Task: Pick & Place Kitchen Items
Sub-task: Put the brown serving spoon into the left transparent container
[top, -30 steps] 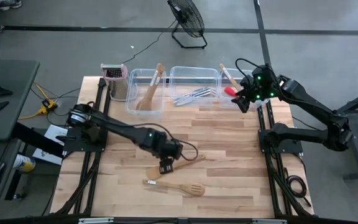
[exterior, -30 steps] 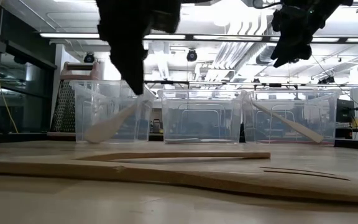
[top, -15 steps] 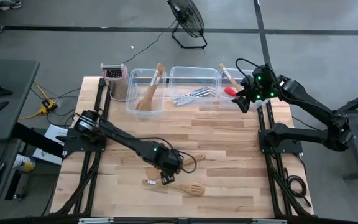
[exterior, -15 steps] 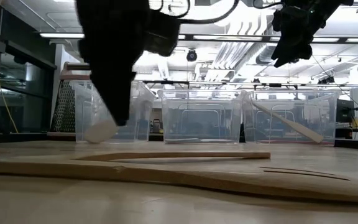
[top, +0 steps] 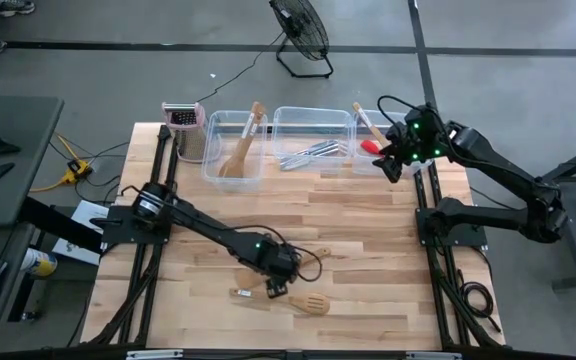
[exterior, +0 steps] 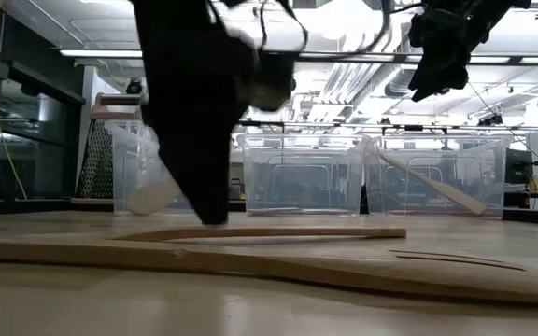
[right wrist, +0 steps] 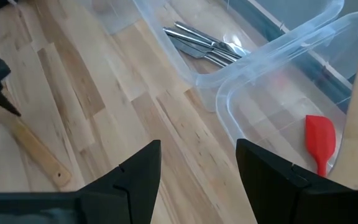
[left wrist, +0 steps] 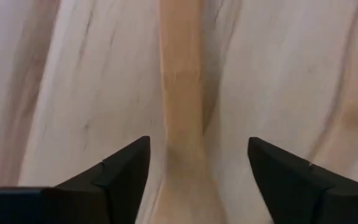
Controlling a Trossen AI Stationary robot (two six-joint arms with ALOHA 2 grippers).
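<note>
Two light wooden utensils lie flat on the table's near half: a slotted spatula (top: 303, 302) and a spoon (top: 313, 256) just beyond it. My left gripper (top: 274, 288) points down, low over the spoon's handle. In the left wrist view its open fingers (left wrist: 197, 143) stand on either side of a wooden handle (left wrist: 182, 118) without touching it. My right gripper (top: 392, 165) hangs open and empty above the right tub (top: 376, 152), which holds a red spatula (right wrist: 319, 140). Wooden spoons lean in the left tub (top: 234, 150). Metal cutlery (right wrist: 201, 43) lies in the middle tub (top: 313, 138).
An upright metal grater (top: 183, 128) stands at the far left beside the tubs. The three clear tubs line the far edge. Bare wood lies between the tubs and the two utensils. In the low view the two utensils (exterior: 278, 250) stretch across the foreground.
My left gripper has come down toward the table and gone toward its near edge, to low over the spoon's handle. The right arm has kept still.
</note>
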